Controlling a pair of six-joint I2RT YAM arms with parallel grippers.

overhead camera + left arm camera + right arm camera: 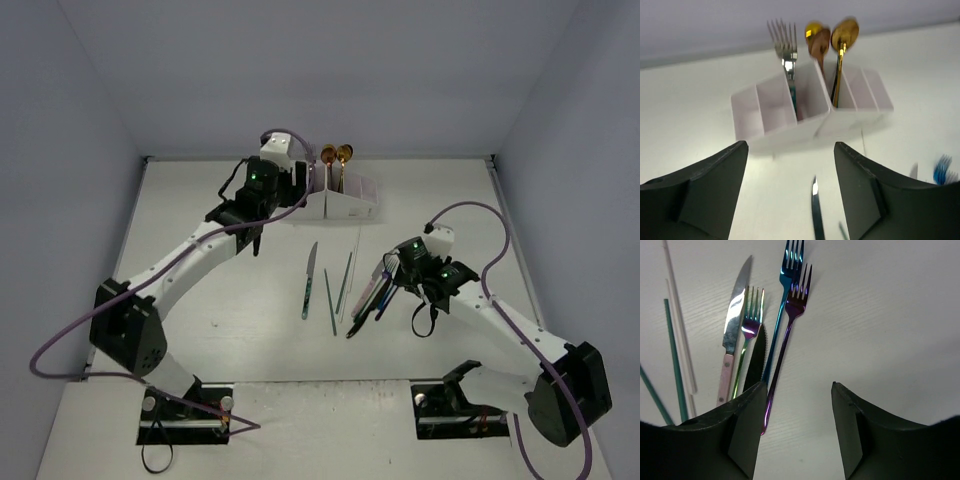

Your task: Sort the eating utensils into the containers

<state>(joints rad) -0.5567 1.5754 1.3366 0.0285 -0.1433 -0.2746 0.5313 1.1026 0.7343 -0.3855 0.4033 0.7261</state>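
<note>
The white organiser box (343, 205) stands at the back of the table. In the left wrist view, the organiser box (775, 107) holds a silver fork (784, 45), a copper spoon (819, 42) and a gold spoon (845, 32). My left gripper (289, 184) is open and empty, just left of the box. A knife (309, 280) and thin chopsticks (338, 285) lie mid-table. My right gripper (398, 295) is open and empty beside a cluster of utensils. That cluster holds a purple fork (792, 310), a blue fork (790, 270), a green fork (751, 325), a black knife (756, 357) and a pink-handled knife (735, 320). The purple fork's handle end lies by my left finger (747, 425).
Teal chopsticks (674, 355) and a white one (677, 315) lie left of the fork cluster. Grey walls close in the table at the back and on both sides. A knife tip (815, 200) lies below the left gripper's fingers.
</note>
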